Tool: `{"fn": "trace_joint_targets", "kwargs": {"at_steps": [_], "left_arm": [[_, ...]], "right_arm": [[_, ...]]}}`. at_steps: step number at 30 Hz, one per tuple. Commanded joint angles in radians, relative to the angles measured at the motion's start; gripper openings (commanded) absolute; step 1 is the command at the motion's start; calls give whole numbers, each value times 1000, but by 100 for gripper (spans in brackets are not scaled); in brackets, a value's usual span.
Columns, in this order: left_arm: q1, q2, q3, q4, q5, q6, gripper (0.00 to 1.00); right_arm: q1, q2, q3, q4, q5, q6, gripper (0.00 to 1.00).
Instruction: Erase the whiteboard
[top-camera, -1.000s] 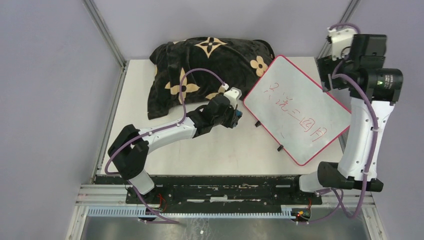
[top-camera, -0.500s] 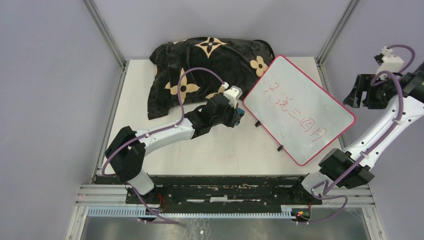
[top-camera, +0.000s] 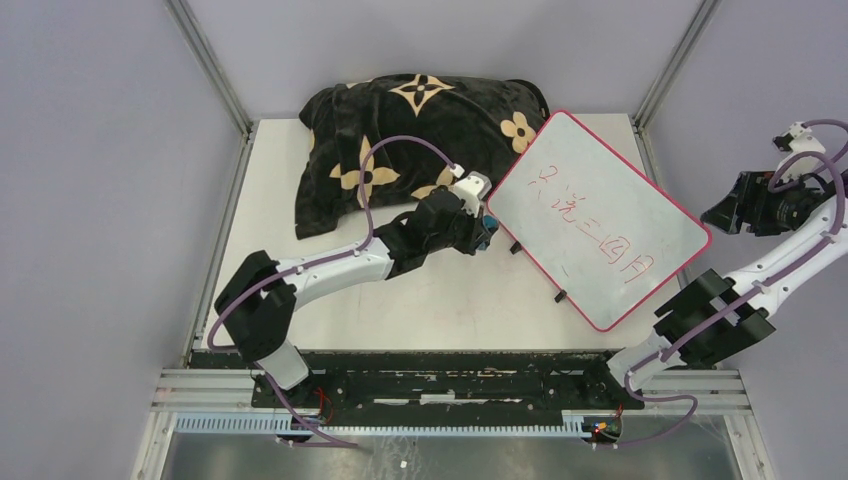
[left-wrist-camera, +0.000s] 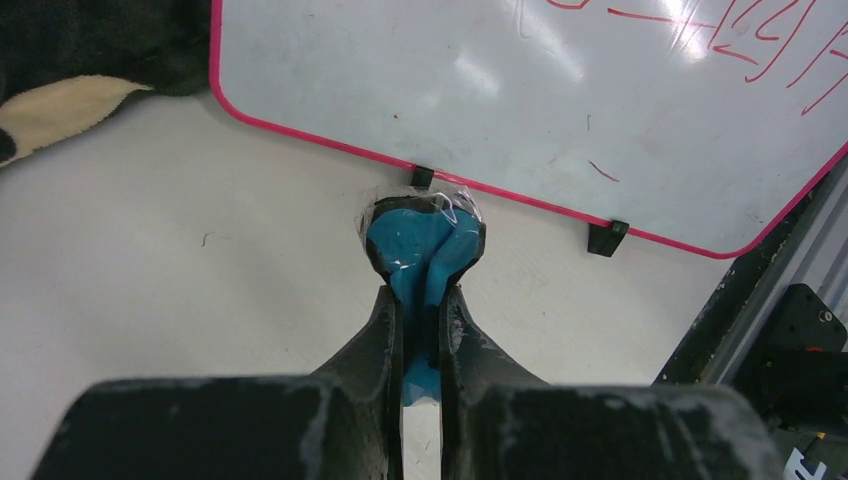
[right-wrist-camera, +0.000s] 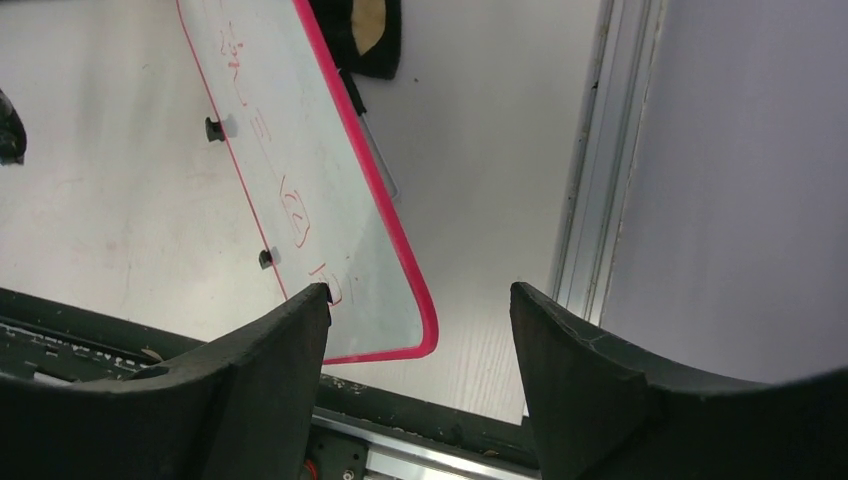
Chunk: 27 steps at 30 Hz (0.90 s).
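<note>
Overhead: shows the whiteboard (top-camera: 598, 220) lying askew on the right half of the bench (top-camera: 450, 300), red writing on its face, far corner just beside the black pillow (top-camera: 420, 130). Puts the left end effector (top-camera: 484, 228) at the board's left edge and the right end effector (top-camera: 722, 213) off the bench, past the board's right corner.

Left wrist: finds the fingers (left-wrist-camera: 375, 330) pressed together on a blue pad (left-wrist-camera: 420, 240) in clear film, just short of the pink rim.

Right wrist: shows the jaws spread wide, holding nothing, above the board's near corner.

Glossy smooth whiteboard (top-camera: 590, 215); plush cloth pillow (top-camera: 400, 130); blue eraser (left-wrist-camera: 425, 235) in shiny clear film; scuffed matt plastic left pincer (left-wrist-camera: 421, 300)
</note>
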Motion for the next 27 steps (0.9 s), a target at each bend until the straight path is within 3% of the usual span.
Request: {"fn": "trace_joint_targets", "kwargs": {"at_steps": [1, 27], "left_arm": [[-13, 43, 51, 85, 36, 34, 3], [-39, 175, 274, 95, 54, 82, 3]], "right_arm": [[-10, -67, -77, -155, -55, -142, 74], [-69, -73, -312, -157, -118, -334, 73]]}}
